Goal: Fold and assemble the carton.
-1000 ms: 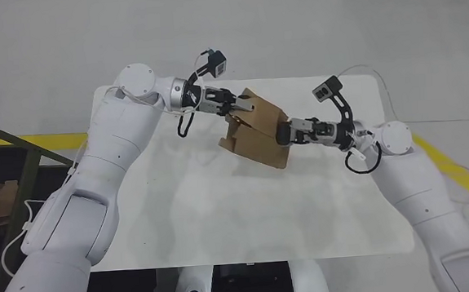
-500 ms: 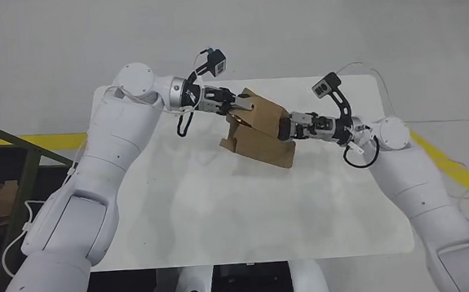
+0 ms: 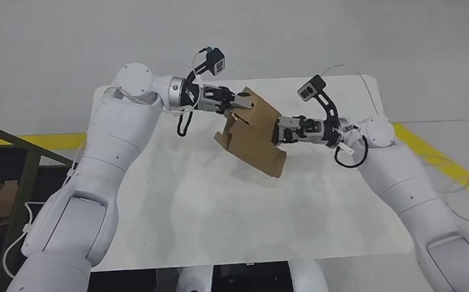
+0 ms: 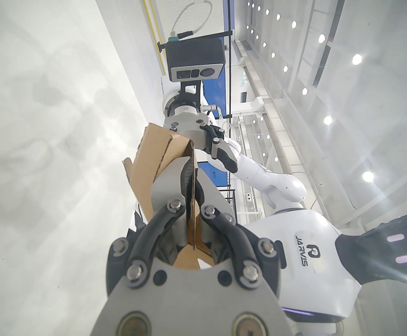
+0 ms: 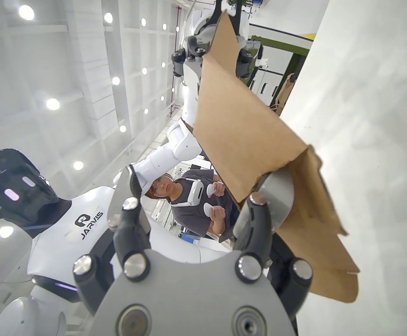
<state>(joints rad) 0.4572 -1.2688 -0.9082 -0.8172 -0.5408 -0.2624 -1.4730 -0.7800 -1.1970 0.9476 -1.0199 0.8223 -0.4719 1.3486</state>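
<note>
From the top you see the carton (image 3: pixel 252 135) tilted over the white tabletop (image 3: pixel 223 220), with the left gripper (image 3: pixel 233 107) at its far corner and the right gripper (image 3: pixel 280 131) at its side. In your left wrist view, the left gripper (image 4: pixel 190 173) is clamped on an edge of the carton (image 4: pixel 152 159). In your right wrist view, the right gripper (image 5: pixel 203 179) is spread wide, with one finger (image 5: pixel 278 191) against the carton (image 5: pixel 235 127) and the other free.

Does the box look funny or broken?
The carton is held crooked between both grippers, only half folded, flaps sticking out. The left gripper pinches one edge; the right gripper is open, one finger against it. No tears visible.
</note>
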